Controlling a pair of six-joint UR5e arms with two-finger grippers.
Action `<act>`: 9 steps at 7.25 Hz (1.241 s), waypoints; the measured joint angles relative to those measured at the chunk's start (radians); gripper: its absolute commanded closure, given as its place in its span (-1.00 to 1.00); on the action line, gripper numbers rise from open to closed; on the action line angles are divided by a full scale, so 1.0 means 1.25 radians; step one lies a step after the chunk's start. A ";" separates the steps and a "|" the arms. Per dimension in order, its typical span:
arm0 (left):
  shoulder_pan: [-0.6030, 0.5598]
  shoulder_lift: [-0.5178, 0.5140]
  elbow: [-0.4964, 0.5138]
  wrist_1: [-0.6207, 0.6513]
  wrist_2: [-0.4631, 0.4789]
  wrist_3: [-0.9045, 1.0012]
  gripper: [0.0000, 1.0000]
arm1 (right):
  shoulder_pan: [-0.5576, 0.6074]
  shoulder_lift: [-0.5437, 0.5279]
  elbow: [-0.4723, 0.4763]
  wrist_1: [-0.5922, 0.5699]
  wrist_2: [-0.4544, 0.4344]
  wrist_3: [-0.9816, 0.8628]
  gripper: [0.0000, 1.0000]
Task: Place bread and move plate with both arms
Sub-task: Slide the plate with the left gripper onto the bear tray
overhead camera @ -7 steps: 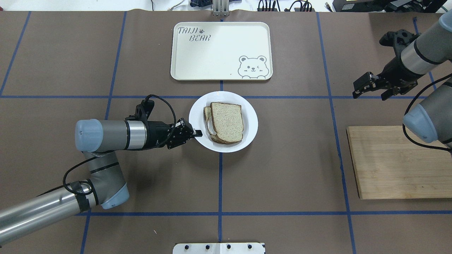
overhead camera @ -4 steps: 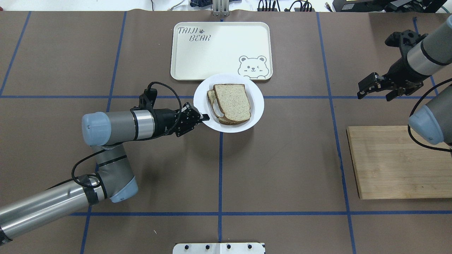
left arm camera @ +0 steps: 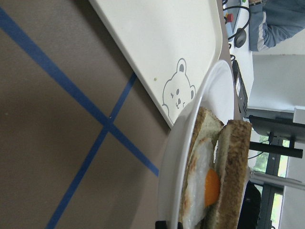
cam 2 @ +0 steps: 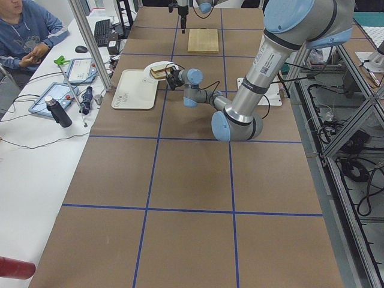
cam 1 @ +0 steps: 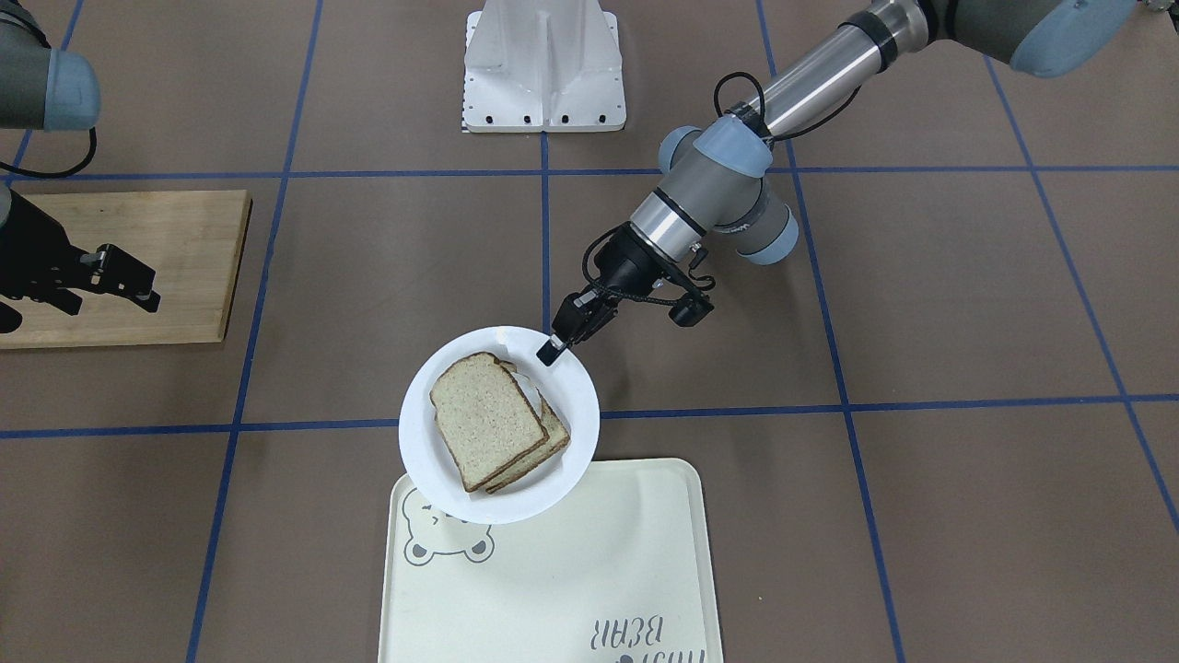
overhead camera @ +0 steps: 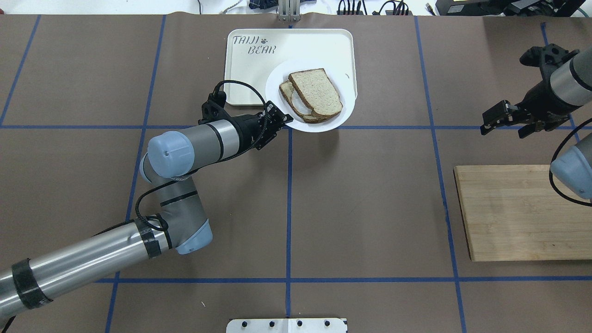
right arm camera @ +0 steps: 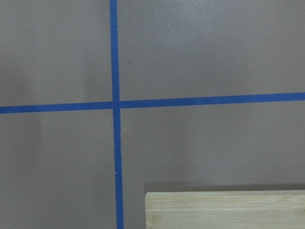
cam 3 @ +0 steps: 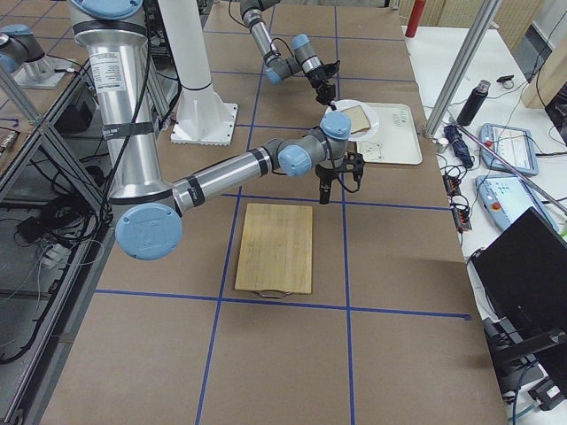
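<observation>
The plate point(overhead camera: 337, 121) has swept away from the desk's middle in the last second and now hangs over the bear tray's point(overhead camera: 249, 69) near corner, so it's almost delivered! The left tool point(overhead camera: 281, 118) is clamped on the plate's rim. Just beyond it, the bread point(overhead camera: 317, 90) rides atop the egg slice point(overhead camera: 287, 92). The right tool point(overhead camera: 494, 121) hangs spread and empty, well apart.
</observation>
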 measured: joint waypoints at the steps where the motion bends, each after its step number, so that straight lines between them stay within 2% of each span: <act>1: -0.003 -0.016 0.043 0.009 0.053 -0.034 1.00 | 0.006 -0.012 0.006 0.001 -0.001 0.000 -1.00; 2: -0.008 -0.048 0.095 0.031 0.113 -0.095 1.00 | 0.011 -0.018 0.009 0.001 -0.002 -0.002 -1.00; 4: -0.016 -0.104 0.175 0.069 0.165 -0.188 1.00 | 0.016 -0.022 0.014 0.001 -0.002 -0.005 -1.00; 7: -0.021 -0.161 0.269 0.075 0.172 -0.244 1.00 | 0.016 -0.028 0.018 0.001 -0.005 -0.004 -1.00; 9: -0.022 -0.179 0.295 0.075 0.171 -0.253 1.00 | 0.015 -0.024 0.015 0.001 -0.005 -0.005 -1.00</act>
